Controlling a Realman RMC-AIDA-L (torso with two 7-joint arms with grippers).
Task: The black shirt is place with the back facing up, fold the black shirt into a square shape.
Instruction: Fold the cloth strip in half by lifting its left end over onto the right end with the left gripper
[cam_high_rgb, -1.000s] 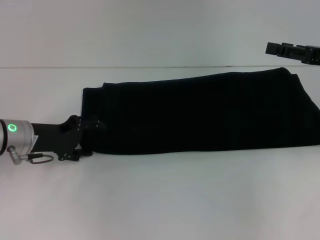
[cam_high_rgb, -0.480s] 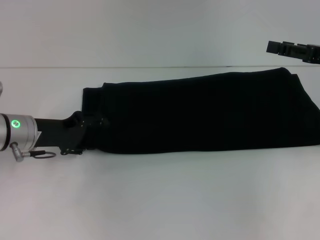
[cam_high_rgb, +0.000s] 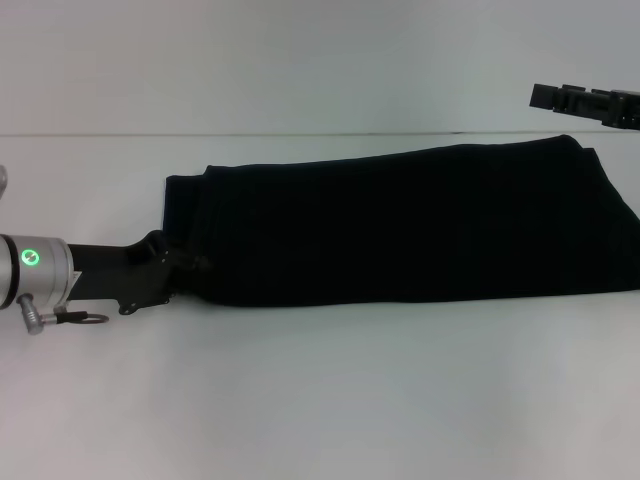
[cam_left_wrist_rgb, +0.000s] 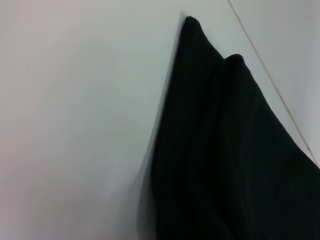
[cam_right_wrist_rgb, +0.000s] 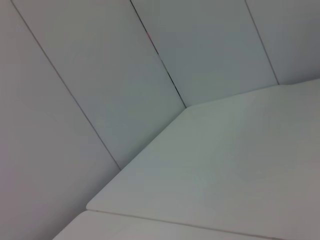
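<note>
Black shirt (cam_high_rgb: 400, 225) folded long on table (cam_high_rgb: 320, 400); left gripper (cam_high_rgb: 185, 265) at its left end, grip unclear.

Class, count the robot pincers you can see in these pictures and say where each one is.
2. The left pincer is at the left end of the shirt, low on the table. The right pincer hangs raised beyond the shirt's right end, partly cut off.

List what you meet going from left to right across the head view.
Left gripper, at the near left end of the shirt → black shirt, folded into a long band across the white table → right gripper, raised at the far right, above the shirt's right end.
</note>
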